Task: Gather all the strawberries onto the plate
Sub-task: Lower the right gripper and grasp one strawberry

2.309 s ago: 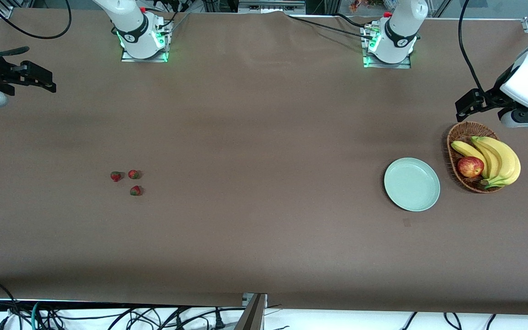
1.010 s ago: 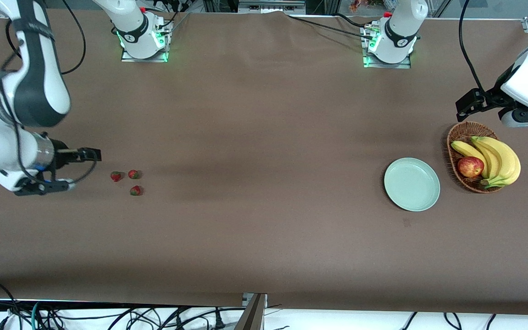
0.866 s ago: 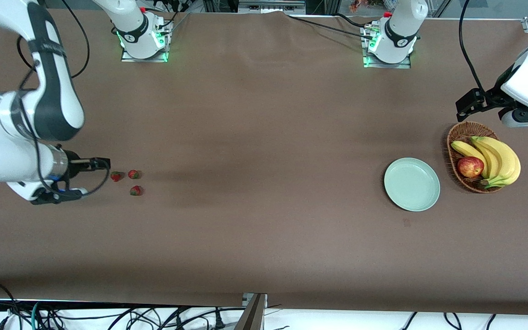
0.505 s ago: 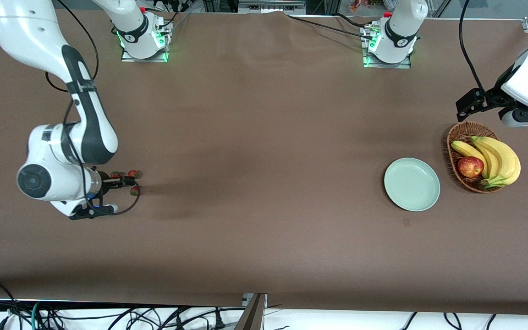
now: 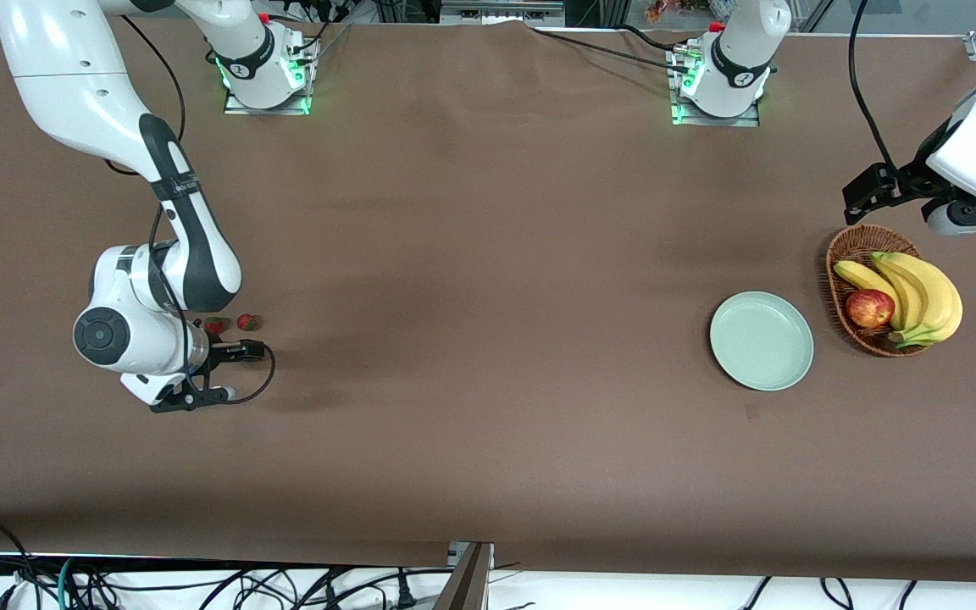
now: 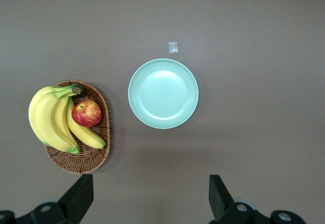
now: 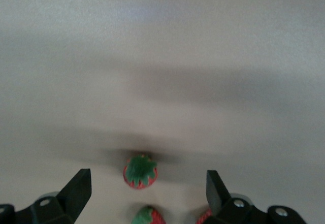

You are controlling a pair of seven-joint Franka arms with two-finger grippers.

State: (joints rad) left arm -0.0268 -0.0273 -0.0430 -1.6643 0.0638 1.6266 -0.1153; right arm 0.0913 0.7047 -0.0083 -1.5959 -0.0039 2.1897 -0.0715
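front view shows my right gripper (image 5: 244, 349) now low over the strawberries (image 5: 230, 323), where a moment ago it was only coming in from the right arm's end of the table. its fingers are spread wide and pinch nothing. two berries show just beside my wrist; the third, the one nearest the front camera, is covered by my fingers in this view. the right wrist view puts one strawberry (image 7: 140, 171) between the spread fingertips, with the other two at the frame's edge. so i judge the approach is nearly done and the first pick is the next step: settle lower and close.

the plate (image 5: 762, 341) lies empty, well apart, toward the left arm's end, just beside the basket (image 5: 854, 246) of bananas (image 5: 920, 292) and an apple (image 5: 869, 307). my left gripper (image 5: 862, 193) waits above the basket, fingers spread, nothing held.
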